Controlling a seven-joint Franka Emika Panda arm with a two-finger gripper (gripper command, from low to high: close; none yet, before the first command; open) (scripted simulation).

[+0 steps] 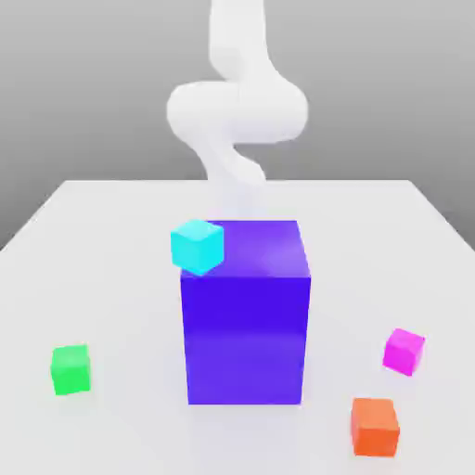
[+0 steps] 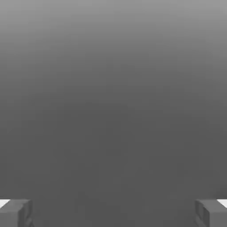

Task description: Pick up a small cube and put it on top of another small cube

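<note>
Small magenta cube [image 1: 404,352] resting flat on the white table [image 1: 111,278], one vertical edge turned toward the camera, no long axis; near the orange cube [image 1: 375,427], toward the exterior view's right of the big blue-purple block [image 1: 246,315]. Gripper [image 2: 113,213] spread wide, fingertips [image 2: 15,213] far apart, holding nothing. Cyan cube [image 1: 198,247] at the block's upper corner; green cube [image 1: 70,368] well apart.

Smooth white rounded arm [image 1: 237,107]; the tool [image 2: 113,213] has grey, blocky fingertips [image 2: 15,213].
</note>
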